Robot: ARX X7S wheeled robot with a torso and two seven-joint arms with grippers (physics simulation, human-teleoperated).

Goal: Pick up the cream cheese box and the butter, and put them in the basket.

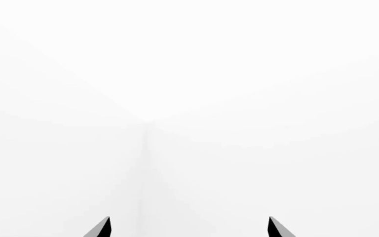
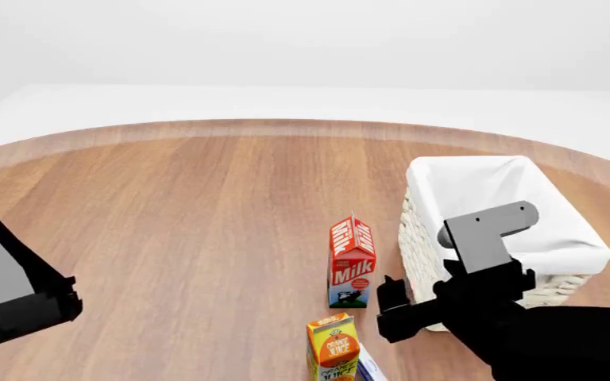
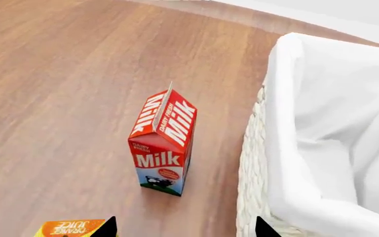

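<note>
The white woven basket (image 2: 559, 238) with its cloth liner stands at the right of the wooden table, and its rim (image 3: 288, 148) also shows in the right wrist view. My right gripper (image 3: 185, 228) is open and empty. It hovers over bare wood between the basket wall and the juice carton, low in the head view (image 2: 392, 311). My left gripper (image 1: 189, 228) is open too, facing only blank white. A blue-white sliver (image 2: 368, 368) lies at the frame's bottom edge beside the juice carton; I cannot tell what it is. The cream cheese box and the butter are not identifiable in view.
A red milk carton (image 2: 352, 262) stands upright just left of the basket, seen also from the right wrist (image 3: 164, 143). An orange juice carton (image 2: 333, 349) stands nearer to me. My left arm (image 2: 13, 298) sits at the lower left. The round wooden table (image 2: 178, 206) stretches left and back.
</note>
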